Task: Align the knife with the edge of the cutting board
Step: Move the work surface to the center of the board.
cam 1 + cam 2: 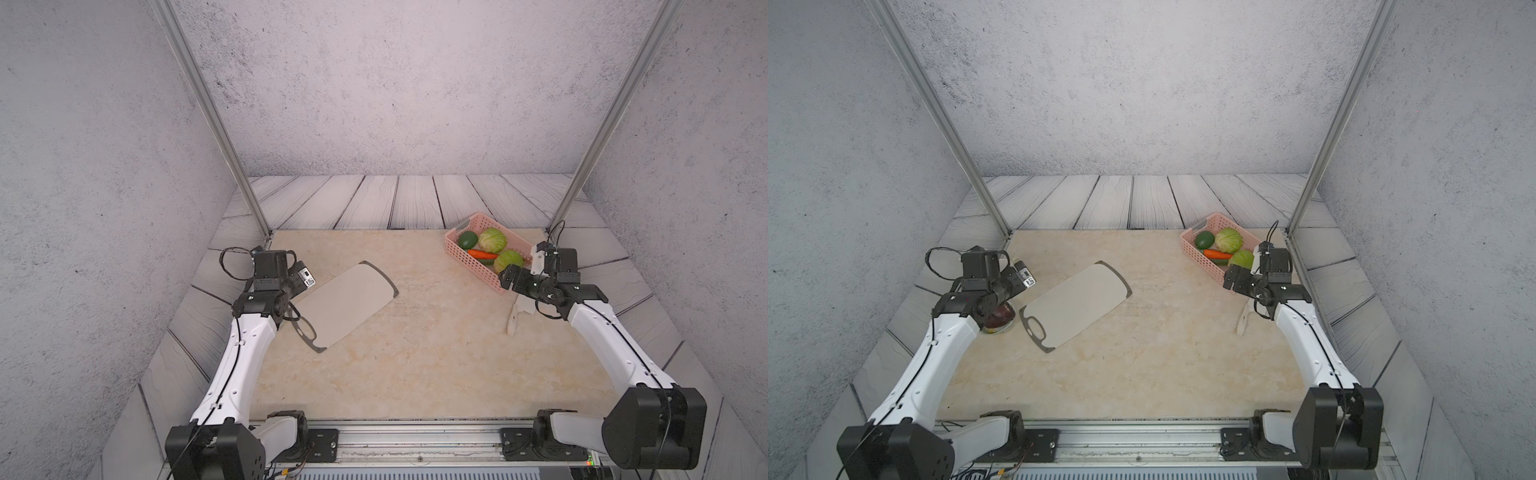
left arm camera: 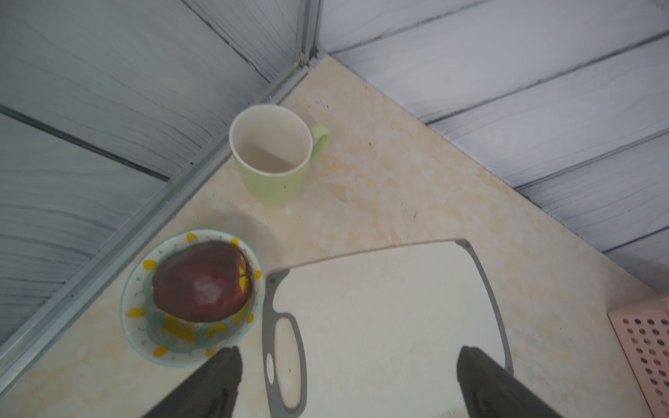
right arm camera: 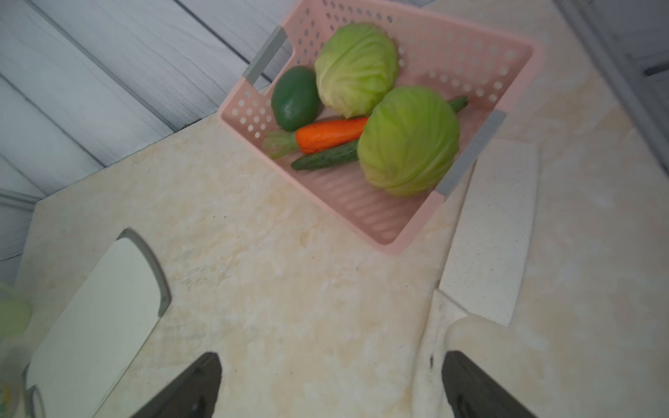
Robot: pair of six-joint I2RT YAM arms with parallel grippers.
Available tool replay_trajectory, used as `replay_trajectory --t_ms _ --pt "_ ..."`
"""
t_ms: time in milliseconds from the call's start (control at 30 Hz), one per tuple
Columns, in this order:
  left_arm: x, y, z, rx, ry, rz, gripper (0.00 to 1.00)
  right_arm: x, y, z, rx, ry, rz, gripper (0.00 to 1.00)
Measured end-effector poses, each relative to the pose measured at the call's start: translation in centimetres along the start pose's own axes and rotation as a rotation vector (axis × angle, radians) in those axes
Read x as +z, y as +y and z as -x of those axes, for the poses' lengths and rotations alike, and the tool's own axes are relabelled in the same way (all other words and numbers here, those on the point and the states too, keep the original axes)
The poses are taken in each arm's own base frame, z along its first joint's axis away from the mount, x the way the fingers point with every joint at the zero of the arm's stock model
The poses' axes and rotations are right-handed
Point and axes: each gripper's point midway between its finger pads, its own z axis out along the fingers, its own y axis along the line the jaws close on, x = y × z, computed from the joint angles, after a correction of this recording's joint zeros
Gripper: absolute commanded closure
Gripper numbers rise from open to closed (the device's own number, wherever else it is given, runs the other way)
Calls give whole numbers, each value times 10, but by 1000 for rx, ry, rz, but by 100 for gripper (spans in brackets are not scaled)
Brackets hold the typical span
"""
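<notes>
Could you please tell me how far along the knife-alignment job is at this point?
Nothing looks done yet: the knife lies flat beside the pink basket, well apart from the cutting board. In hand: the right gripper is open near the knife's handle, holding nothing; the left gripper is open over the board's slot end. Left: grasp the knife, carry it over, lay it along a board edge.

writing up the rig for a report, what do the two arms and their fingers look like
The left arm and right arm match: glossy white link shells joined by bulky black joint housings. A thin black cable runs along each and loops loose at the wrist. The fingers are plain dark grey, tapering to the tips, with no markings visible.
</notes>
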Motion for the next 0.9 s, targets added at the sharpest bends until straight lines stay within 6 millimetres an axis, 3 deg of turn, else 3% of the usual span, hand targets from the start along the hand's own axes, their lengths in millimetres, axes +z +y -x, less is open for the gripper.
replay_trajectory --t_ms 367,633,767,900 --pt "-3 11 -74 -57 313 6 2 -1 61 -52 -76 179 171 1" --pt "18 14 -111 -82 485 24 3 11 90 -86 -155 284 209 1" --pt "33 13 -124 -92 551 31 6 19 106 -91 -190 315 230 1" --pt "47 14 -132 -95 592 51 8 31 129 -83 -216 327 264 1"
